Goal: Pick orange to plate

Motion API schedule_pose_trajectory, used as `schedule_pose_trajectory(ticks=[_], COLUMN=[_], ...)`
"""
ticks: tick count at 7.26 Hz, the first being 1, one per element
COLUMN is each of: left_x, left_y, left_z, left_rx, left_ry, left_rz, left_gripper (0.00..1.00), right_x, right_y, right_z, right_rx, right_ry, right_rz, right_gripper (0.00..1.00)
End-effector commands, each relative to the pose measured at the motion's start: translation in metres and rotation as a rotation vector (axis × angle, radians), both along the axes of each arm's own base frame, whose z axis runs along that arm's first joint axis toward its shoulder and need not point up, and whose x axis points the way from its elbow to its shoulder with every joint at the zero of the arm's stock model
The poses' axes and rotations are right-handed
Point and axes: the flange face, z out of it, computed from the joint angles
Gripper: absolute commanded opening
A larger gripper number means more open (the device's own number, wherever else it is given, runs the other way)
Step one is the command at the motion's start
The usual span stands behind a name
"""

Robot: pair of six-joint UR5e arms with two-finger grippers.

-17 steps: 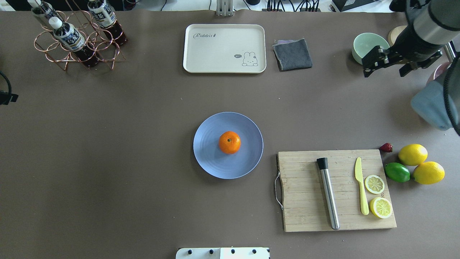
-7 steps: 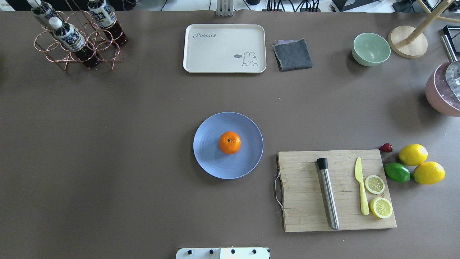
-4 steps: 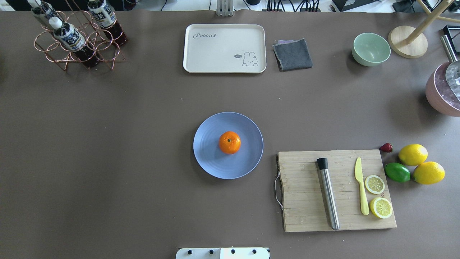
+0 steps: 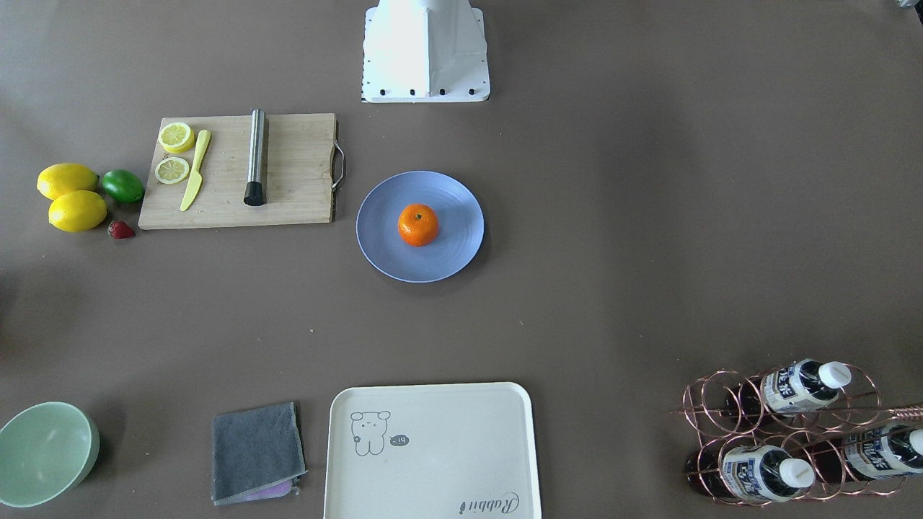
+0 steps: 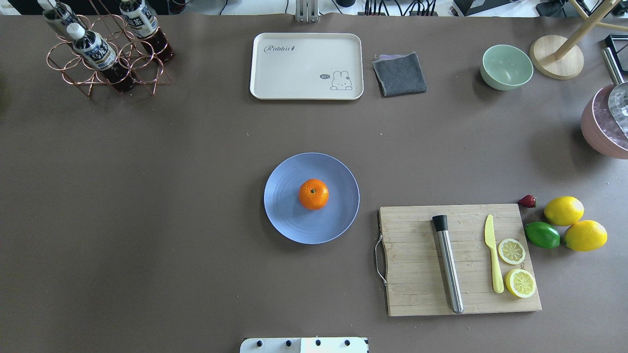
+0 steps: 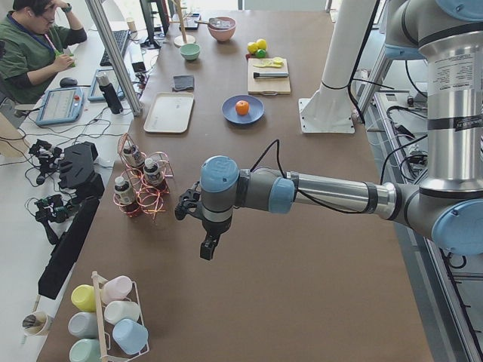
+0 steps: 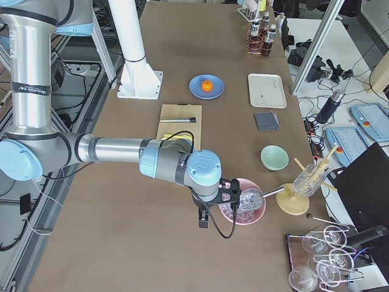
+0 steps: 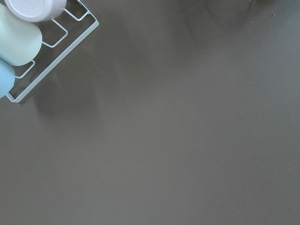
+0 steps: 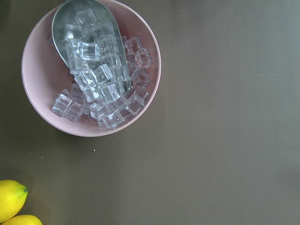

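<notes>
The orange (image 5: 313, 194) rests in the middle of the blue plate (image 5: 287, 215) at the table's centre, stem dimple up; it also shows in the front view as the orange (image 4: 418, 224) on the plate (image 4: 382, 252). No gripper is near it. My left gripper (image 6: 207, 249) hangs over bare table far off at the left end, near the bottle rack. My right gripper (image 7: 203, 219) hangs at the right end beside the pink bowl. Both show only in the side views, and both are open.
A cutting board (image 5: 417, 294) with a metal muddler, yellow knife and lemon slices lies right of the plate, with lemons (image 5: 563, 210) and a lime (image 5: 542, 235) beyond. At the back are a cream tray (image 5: 294, 68), grey cloth (image 5: 399, 74), green bowl (image 5: 506, 66) and bottle rack (image 5: 105, 59). A pink bowl of ice (image 9: 91, 70) sits far right.
The right arm, seen over the green bowl at the top right 2.3 s ago, has left the overhead view. Orange and plate have not moved.
</notes>
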Motion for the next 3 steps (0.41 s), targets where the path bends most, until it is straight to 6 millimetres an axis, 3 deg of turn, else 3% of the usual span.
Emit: schedule_pose_trajectory(ticks=[1,3], left_x=[0.0000,-0.0002], left_y=[-0.0016,-0.0035], left_z=[-0.0018,-0.0023], left_rx=[0.004,0.006], left_ry=[-0.001,-0.003], left_rz=[0.000,0.000], left_gripper=[0.98,0.98], right_x=[-0.0002,-0.0001], right_y=[0.0003,0.0003], right_z=[0.0002,0.0003], right_rx=[-0.002,-0.002], right_ry=[-0.002,0.000], right_rz=[0.002,0.002], right_gripper=[1.00,1.00])
